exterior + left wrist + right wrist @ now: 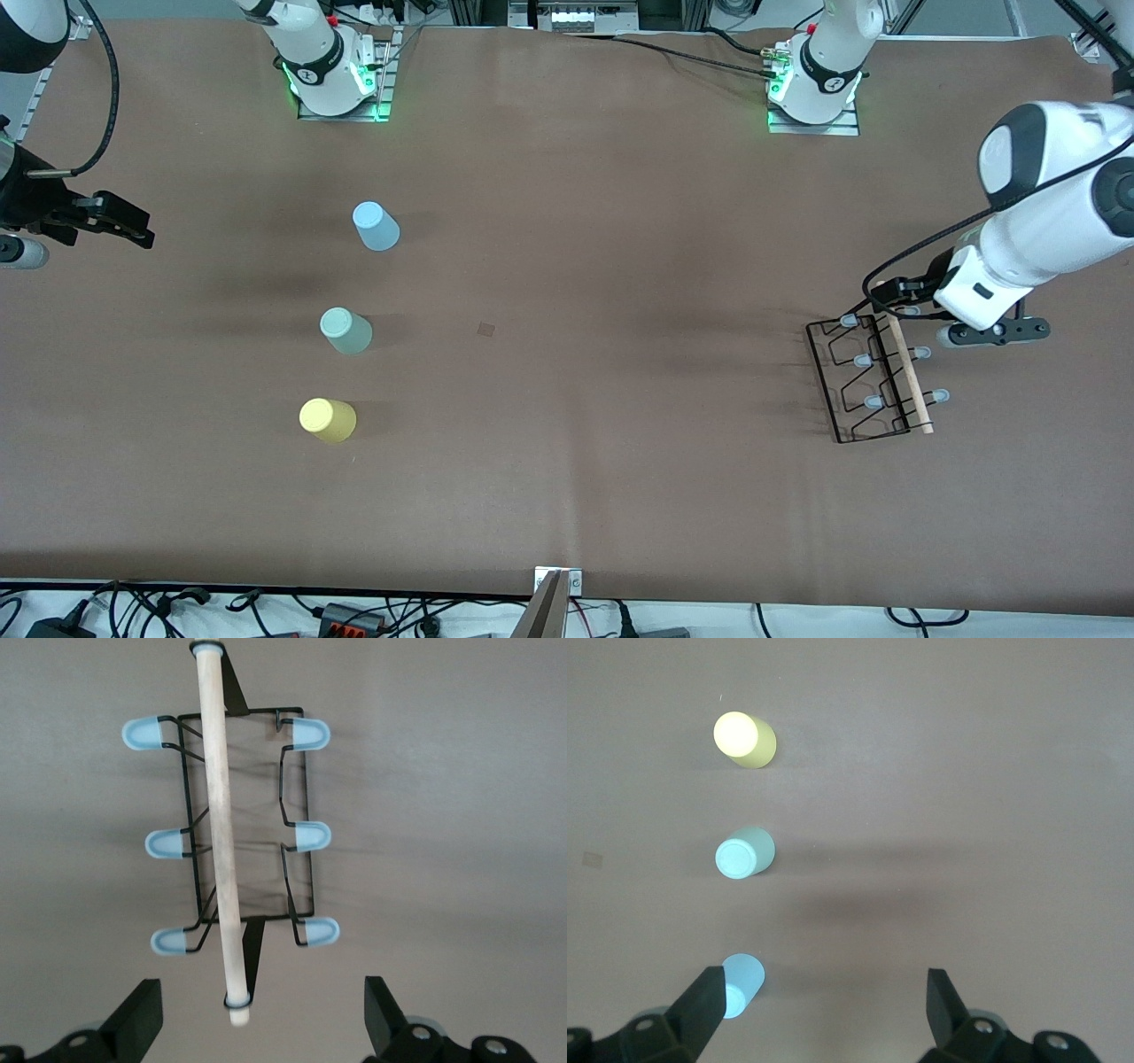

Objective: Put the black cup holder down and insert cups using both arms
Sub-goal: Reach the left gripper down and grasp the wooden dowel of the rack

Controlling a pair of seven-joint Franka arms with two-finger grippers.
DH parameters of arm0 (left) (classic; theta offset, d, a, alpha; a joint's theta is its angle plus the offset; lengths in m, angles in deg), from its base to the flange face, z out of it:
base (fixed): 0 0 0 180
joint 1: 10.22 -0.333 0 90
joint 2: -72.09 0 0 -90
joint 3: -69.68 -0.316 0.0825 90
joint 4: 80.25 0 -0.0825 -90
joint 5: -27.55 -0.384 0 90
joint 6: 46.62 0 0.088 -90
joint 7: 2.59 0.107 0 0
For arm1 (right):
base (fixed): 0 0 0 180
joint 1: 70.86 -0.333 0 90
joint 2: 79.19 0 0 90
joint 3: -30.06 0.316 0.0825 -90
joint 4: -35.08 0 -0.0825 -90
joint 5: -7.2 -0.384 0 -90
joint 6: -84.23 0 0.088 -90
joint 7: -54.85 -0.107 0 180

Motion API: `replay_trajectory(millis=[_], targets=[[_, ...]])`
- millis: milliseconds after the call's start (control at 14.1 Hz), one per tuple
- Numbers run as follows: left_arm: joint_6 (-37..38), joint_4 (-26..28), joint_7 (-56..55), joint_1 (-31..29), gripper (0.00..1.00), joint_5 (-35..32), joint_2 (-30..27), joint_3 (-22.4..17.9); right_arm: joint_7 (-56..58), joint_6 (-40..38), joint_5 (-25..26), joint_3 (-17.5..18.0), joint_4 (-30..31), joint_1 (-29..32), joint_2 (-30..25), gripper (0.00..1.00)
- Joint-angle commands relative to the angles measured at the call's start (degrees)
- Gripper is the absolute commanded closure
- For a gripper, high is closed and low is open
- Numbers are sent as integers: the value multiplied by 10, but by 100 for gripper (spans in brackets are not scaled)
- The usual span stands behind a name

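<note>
Brown table (567,399): black cup holder (235,837) under left gripper (257,1019), jaws released, not touching.

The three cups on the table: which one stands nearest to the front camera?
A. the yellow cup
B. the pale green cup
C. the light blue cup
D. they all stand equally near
A: in the front view the yellow cup lies lowest in the line, with the pale green cup above it and the light blue cup highest, nearest the robots' bases.
</note>
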Motion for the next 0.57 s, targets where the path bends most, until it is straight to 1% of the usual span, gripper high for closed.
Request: replay_trajectory(millis=[0,142,283,354,496], targets=[[-25,16,4,-5,0,5,12,-1,-4,4,-10,2,9,3,-7,0],[-47,15,4,-5,0,-6,23,-4,-4,4,-10,2,10,2,-5,0],[-80,15,4,-10,0,-9,49,-5,-4,7,-10,2,9,2,-1,0],[-94,15,4,-13,2,-9,54,-5,-4,7,-10,4,9,0,3,0],[-95,11,4,-13,15,-9,59,-5,-2,6,-10,5,9,2,13,0]])
